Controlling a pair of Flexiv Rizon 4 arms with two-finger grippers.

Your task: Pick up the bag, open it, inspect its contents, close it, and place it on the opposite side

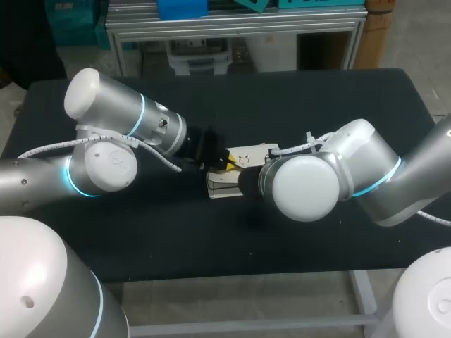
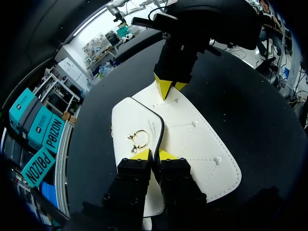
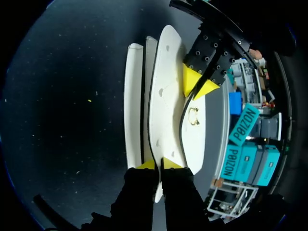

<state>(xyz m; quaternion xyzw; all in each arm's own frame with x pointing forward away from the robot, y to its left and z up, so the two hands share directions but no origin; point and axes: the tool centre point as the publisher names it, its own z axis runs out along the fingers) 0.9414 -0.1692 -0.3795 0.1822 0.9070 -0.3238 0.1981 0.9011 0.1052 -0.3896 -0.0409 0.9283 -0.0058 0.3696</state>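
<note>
Bag (image 1: 224, 189) sits mid-table in the head view, between both arms. Left wrist view: my left gripper (image 2: 153, 154) pinches the flap (image 2: 134, 120) edge by the gold ring (image 2: 138, 140) — I'd peel it up slowly. Right wrist view: my right gripper (image 3: 159, 164) clamps the opposite edge — a firm anchor.

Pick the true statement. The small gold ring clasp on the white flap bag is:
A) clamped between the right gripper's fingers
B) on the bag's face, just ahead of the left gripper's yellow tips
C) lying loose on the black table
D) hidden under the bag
B: in the left wrist view the small gold ring clasp sits on the face of the white flap bag, just ahead of the left gripper and well away from the right gripper at the opposite end.
</note>
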